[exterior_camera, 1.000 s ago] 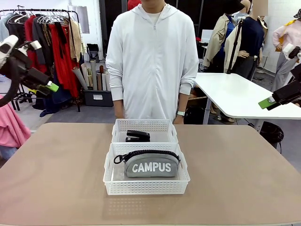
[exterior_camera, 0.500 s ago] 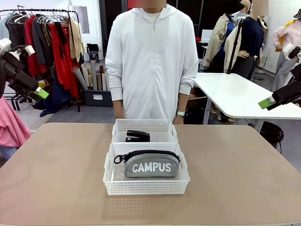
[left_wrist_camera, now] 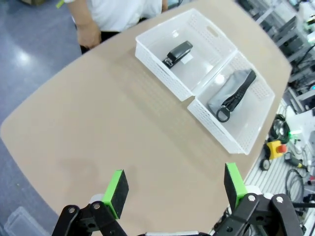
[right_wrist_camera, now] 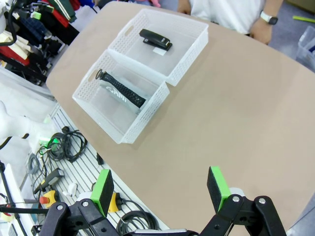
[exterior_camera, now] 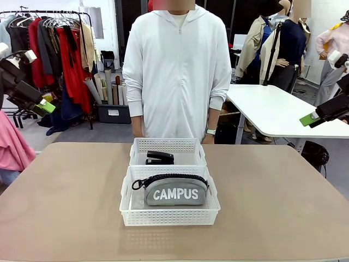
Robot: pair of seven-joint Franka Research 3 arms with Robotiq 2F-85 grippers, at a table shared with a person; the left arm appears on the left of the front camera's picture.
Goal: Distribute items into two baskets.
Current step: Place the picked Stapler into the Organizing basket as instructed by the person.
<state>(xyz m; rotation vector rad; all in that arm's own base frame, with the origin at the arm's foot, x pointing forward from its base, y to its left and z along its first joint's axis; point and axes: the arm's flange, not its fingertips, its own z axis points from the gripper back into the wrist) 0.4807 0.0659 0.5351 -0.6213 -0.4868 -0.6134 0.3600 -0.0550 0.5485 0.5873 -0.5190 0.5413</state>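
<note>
Up at the left edge of the front view, the left hand (exterior_camera: 42, 106) hung in the air with its green-padded fingers spread apart and nothing between them; its own wrist camera showed the same gap, one pad (left_wrist_camera: 116, 187) standing well apart from the other above the tabletop (left_wrist_camera: 98, 128). Opposite it, the right hand (exterior_camera: 311, 119) hovered at the right edge, also parted and holding nothing, its green pads (right_wrist_camera: 102, 189) wide of each other over the near edge of the tabletop. Both hands were well apart from the baskets and touched nothing. At the middle of the tan tabletop (exterior_camera: 65, 196) the two white lattice baskets stood touching end to end. The near basket (exterior_camera: 169, 217) held the grey zip pouch (exterior_camera: 175, 192), standing on its long edge with the white "CAMPUS" lettering facing the robot and the black zipper along its top, a ring pull hanging at its left end. The far basket (exterior_camera: 168, 145) held the black stapler (exterior_camera: 160, 158), lying on the clear bottom beside a small white label. A person in a white zip hoodie (exterior_camera: 177, 71) stood just behind the far basket at the far side of the tabletop, a watch (exterior_camera: 210, 131) on one wrist, both of the person's hands down below the tabletop edge.
</note>
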